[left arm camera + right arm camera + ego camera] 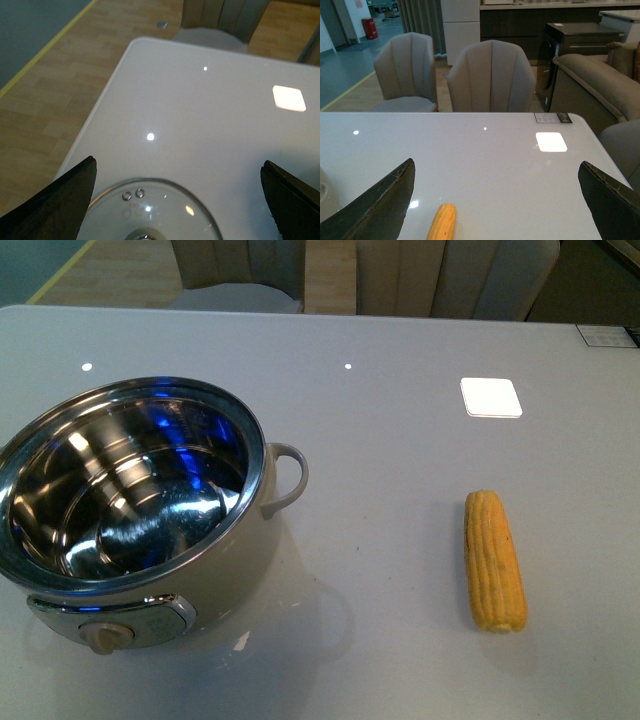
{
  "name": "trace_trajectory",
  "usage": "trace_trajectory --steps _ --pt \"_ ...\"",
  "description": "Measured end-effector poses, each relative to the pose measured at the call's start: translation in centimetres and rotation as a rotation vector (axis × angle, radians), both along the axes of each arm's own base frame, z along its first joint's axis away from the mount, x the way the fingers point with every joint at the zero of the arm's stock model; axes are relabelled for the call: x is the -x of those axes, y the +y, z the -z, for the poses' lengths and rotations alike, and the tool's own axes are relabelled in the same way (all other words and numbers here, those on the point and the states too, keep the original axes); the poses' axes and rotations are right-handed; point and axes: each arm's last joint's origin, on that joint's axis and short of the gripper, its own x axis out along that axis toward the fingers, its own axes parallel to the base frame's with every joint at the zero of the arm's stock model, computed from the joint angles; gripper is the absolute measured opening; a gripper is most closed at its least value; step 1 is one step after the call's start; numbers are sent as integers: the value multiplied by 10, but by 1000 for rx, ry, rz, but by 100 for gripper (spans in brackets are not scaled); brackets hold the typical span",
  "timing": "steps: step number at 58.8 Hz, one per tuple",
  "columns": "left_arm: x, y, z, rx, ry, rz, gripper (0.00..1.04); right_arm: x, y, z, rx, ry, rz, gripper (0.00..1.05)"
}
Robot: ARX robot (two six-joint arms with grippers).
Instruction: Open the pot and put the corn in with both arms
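The pot (130,530) stands at the table's front left, cream-bodied, with no lid on it and its steel inside bare. The corn (494,560) lies on the table at the right, lengthwise toward me. Neither arm shows in the front view. In the left wrist view my left gripper (178,162) is open above the glass lid (150,215), which lies flat on the table, only partly in the picture. In the right wrist view my right gripper (496,163) is open above the table, with the corn's tip (443,222) between and below its fingers, nearer the left one.
The white table's (400,440) left edge (100,110) shows in the left wrist view, with wooden floor beyond. Beige chairs (490,75) stand at the far side. A small label (553,118) lies at the far right corner. A sliver of the pot (325,195) shows at the right wrist view's edge.
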Motion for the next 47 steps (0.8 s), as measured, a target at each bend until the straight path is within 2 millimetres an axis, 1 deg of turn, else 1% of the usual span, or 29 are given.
trace_trajectory --steps 1,3,6,9,12,16,17,19,21,22,23,26,27,30,37,38,45,47 --pt "1 -2 -3 -1 -6 1 98 0 0 0 0 0 0 96" --pt "3 -9 -16 -7 -28 5 98 0 0 0 0 0 0 96" --pt "4 -17 -28 -14 -52 11 98 0 0 0 0 0 0 96" --pt "5 -30 -43 -20 -81 21 98 0 0 0 0 0 0 96" --pt "6 -39 -51 -11 -95 36 98 0 0 0 0 0 0 96" --pt "5 -58 -59 2 -112 61 98 0 0 0 0 0 0 96" --pt "4 -63 -60 4 -124 63 97 0 0 0 0 0 0 96" --pt "4 -73 -61 -20 -172 51 91 0 0 0 0 0 0 96" --pt "7 -89 -61 -55 -237 38 84 0 0 0 0 0 0 96" --pt "8 -93 -61 -63 -249 36 82 0 0 0 0 0 0 96" --pt "10 -103 -61 -69 -272 45 79 0 0 0 0 0 0 96" --pt "18 -125 -59 -71 -297 47 70 0 0 0 0 0 0 96" --pt "19 -129 -59 -68 -301 54 68 0 0 0 0 0 -1 96" --pt "27 -145 -56 -65 -316 76 57 0 0 0 0 0 -1 96" --pt "40 -161 -48 -60 -321 64 37 0 0 0 0 0 1 96" --pt "43 -165 -46 -58 -318 64 32 0 0 0 0 0 1 96" --pt "57 -179 -37 -53 -311 64 5 0 0 0 0 0 0 96" --pt "60 -182 -35 -50 -312 59 3 0 0 0 0 0 0 96"
